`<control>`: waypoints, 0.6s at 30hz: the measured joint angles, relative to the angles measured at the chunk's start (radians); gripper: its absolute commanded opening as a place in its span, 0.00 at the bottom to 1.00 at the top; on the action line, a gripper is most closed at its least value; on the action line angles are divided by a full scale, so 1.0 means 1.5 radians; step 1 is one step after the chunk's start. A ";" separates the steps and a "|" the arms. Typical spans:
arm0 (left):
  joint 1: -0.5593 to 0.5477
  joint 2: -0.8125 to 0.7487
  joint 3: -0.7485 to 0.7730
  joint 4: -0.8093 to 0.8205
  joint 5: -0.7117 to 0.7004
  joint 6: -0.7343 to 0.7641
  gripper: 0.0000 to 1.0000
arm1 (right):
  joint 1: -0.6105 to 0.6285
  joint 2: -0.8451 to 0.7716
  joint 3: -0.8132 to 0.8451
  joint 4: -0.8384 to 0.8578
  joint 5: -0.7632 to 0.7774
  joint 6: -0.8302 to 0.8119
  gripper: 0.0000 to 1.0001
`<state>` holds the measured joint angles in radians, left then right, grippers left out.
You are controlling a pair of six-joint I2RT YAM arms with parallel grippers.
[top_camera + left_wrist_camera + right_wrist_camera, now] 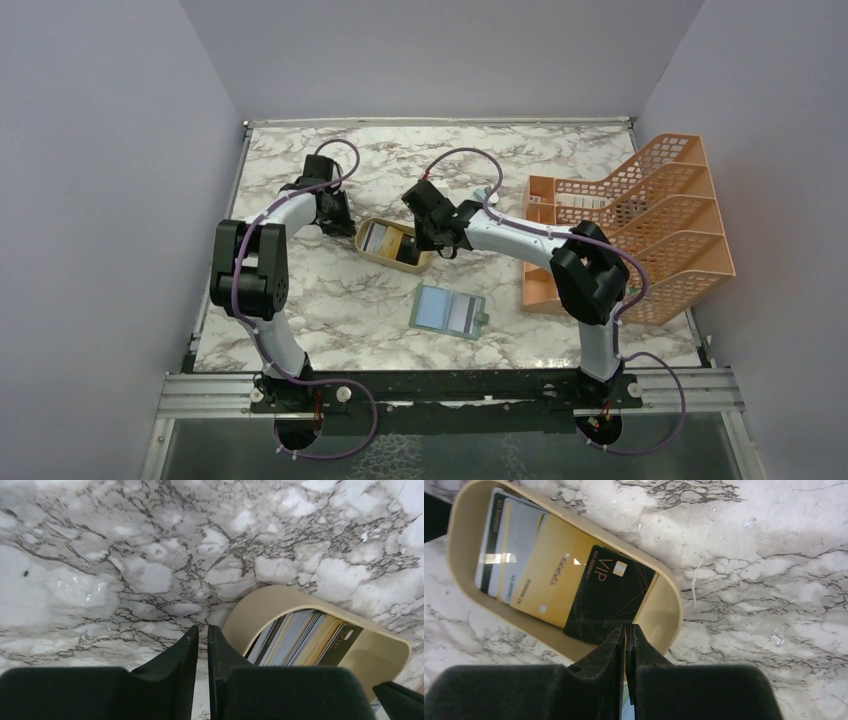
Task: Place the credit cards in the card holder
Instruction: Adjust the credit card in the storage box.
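Right wrist view is showing the right gripper [625, 632] at the tan dish's [671, 605] near rim, jaws almost touching by the black card [609, 600] (whether it is pinching that edge, I cannot tell). The credit cards [549, 575] are lying fanned in the dish, and the card holder [447, 310] is lying open nearby. The left gripper [202, 635] is hovering beside the dish, nearly closed and empty. Lifting one card alone, by its edge, is looking wisest.
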<state>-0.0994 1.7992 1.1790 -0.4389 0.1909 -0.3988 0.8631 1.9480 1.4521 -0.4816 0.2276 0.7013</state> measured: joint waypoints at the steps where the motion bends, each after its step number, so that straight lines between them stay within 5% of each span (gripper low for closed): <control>1: 0.000 0.000 -0.006 0.003 0.006 -0.001 0.15 | 0.000 0.016 0.015 -0.017 0.013 -0.006 0.05; 18: 0.005 -0.009 -0.093 0.053 0.125 -0.054 0.15 | 0.020 0.160 0.161 -0.150 0.125 -0.036 0.06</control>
<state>-0.0914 1.7851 1.0397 -0.3599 0.3786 -0.4793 0.8932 2.1876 1.6936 -0.7063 0.4152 0.6468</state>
